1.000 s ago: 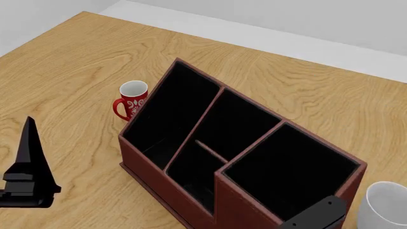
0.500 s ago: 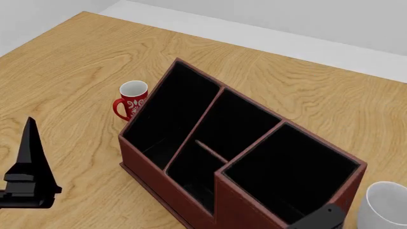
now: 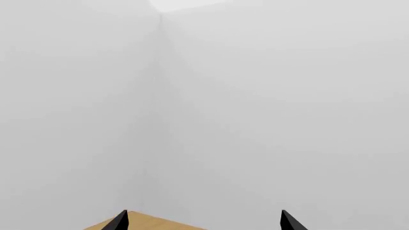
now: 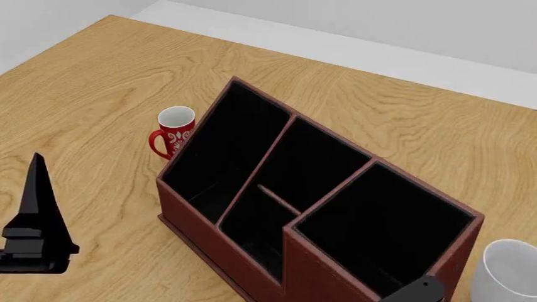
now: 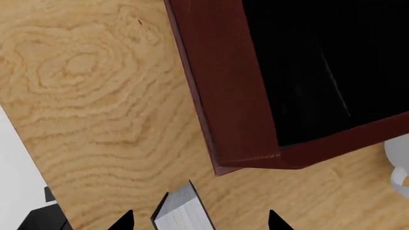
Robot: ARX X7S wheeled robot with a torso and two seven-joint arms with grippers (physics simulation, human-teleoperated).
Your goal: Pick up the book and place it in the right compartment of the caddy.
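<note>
The caddy (image 4: 210,217) is a reddish-brown box with a black inside, standing mid-table. Its right compartment (image 4: 381,220) is the large squarish section nearest me, and it holds nothing. In the right wrist view the caddy's corner (image 5: 221,105) is near. There the book (image 5: 182,213) shows white page edges and a thin black cover, standing on the table between the open jaws of my right gripper (image 5: 199,221), with gaps on both sides. The book is out of the head view. My left gripper (image 4: 35,207) points up at the left, open and empty; its fingertips (image 3: 121,221) stand wide apart.
A red mug with white patterns (image 4: 173,132) stands close against the caddy's left side. A white mug (image 4: 507,270) stands right of the caddy and shows in the right wrist view (image 5: 399,163). The table's far edge (image 4: 336,47) meets a pale floor. Part of my right arm (image 4: 411,292) shows at the bottom.
My right arm has sunk lower, mostly out of the bottom of the head view. My left gripper has barely shifted. The caddy and mugs have not moved.
</note>
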